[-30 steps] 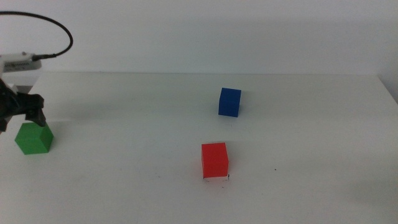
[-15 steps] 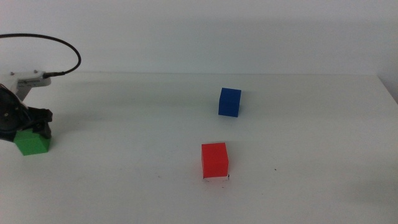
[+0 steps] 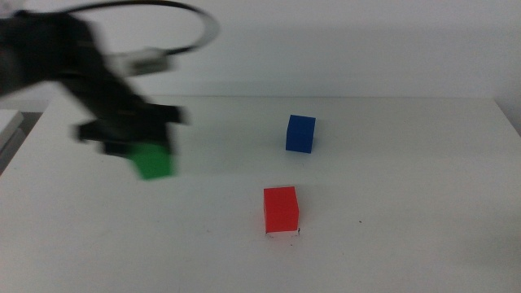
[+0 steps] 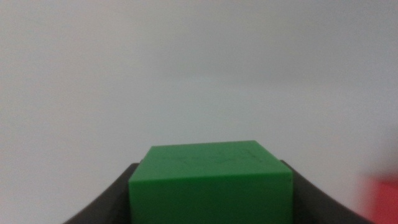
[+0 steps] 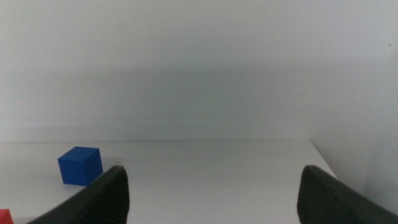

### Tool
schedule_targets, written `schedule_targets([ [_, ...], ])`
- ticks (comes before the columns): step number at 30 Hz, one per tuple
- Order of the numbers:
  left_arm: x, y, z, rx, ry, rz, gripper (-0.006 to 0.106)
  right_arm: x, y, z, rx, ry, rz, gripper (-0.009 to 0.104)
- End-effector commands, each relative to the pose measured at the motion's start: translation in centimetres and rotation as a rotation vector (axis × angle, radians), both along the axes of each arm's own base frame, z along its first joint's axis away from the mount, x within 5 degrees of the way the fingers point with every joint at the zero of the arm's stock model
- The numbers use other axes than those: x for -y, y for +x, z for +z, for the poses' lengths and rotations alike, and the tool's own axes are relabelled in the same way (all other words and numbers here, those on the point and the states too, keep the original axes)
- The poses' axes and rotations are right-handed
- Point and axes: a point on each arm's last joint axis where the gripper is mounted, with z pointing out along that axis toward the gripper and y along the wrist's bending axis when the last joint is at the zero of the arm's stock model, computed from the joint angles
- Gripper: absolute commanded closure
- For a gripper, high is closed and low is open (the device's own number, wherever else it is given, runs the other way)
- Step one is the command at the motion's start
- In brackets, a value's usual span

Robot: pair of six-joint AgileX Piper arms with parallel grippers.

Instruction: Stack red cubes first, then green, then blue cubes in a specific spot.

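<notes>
Item: my left gripper (image 3: 146, 150), jaws clamped on green cube (image 3: 153, 160), airborne toward table's middle; red cube (image 3: 281, 210) lies rightward near front edge; right gripper (image 5: 211, 193) part open, empty

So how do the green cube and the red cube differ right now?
The green cube is clamped in the left gripper and lifted off the table; the red cube rests free on the table. Green is motion-blurred; red is sharp. Green sits left of red. Both look the same size, with plain faces.
</notes>
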Motion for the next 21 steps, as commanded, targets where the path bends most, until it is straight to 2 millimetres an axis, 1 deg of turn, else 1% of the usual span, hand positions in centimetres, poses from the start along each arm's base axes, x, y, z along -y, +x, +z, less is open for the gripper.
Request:
schedule_targets([
  [1,5.7,-2.1,1.0,-0.021,0.009,0.028,0.089,0.0,0.0,0.0,0.011,-0.008,-0.007,0.002],
  [2,8.4,-2.9,1.2,-0.008,0.017,0.004,0.089,0.0,0.0,0.0,0.011,-0.008,-0.007,0.002],
  [4,12.5,-4.3,1.3,0.018,0.032,-0.03,0.089,0.0,0.0,0.0,0.011,-0.008,-0.007,0.002],
  [6,16.2,-5.7,1.4,0.043,0.05,-0.049,0.089,0.0,0.0,0.0,0.011,-0.008,-0.007,0.002],
  [9,19.1,-6.2,1.1,0.057,0.061,-0.044,0.089,0.0,0.0,0.0,0.011,-0.008,-0.007,0.002],
  [11,20.1,-6.1,0.8,0.045,0.07,-0.049,0.089,0.0,0.0,0.0,0.011,-0.008,-0.007,0.002],
  [14,21.0,-5.5,0.1,0.036,0.073,-0.049,0.089,0.0,0.0,0.0,0.011,-0.008,-0.007,0.002],
  [17,21.1,-5.0,-0.8,0.02,0.083,-0.035,0.089,0.0,0.0,0.0,0.011,-0.008,-0.007,0.002],
  [21,21.0,-4.6,-1.4,0.006,0.089,-0.011,0.089,0.0,0.0,0.0,0.011,-0.008,-0.007,0.002],
])
